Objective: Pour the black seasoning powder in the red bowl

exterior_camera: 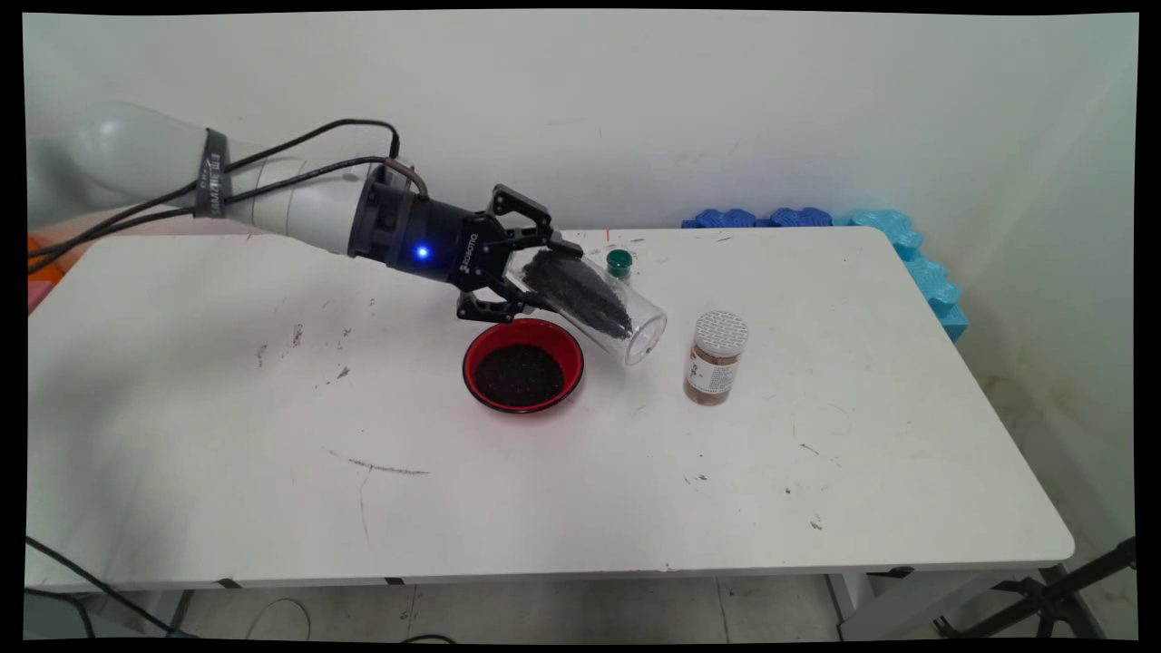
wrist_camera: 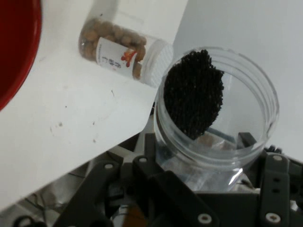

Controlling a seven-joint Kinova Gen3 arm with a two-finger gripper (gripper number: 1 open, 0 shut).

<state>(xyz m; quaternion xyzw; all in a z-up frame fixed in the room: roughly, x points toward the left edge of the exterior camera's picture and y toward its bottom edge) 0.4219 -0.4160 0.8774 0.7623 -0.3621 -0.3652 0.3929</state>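
One clear jar [exterior_camera: 594, 304] of black grains in fingers [exterior_camera: 544, 243]; one red bowl [exterior_camera: 523, 365].

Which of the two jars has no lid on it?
The clear jar of black grains, tilted in the end effector over the red bowl. The jar of brown nuts stands upright with its white cap on.

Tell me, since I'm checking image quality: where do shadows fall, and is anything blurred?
Main view: soft shadows lie under the arm and beside the red bowl; edges are sharp. Hand view: the clear jar in the gripper and its black grains are sharp, the gripper's linkage is dim, the nut jar slightly soft.
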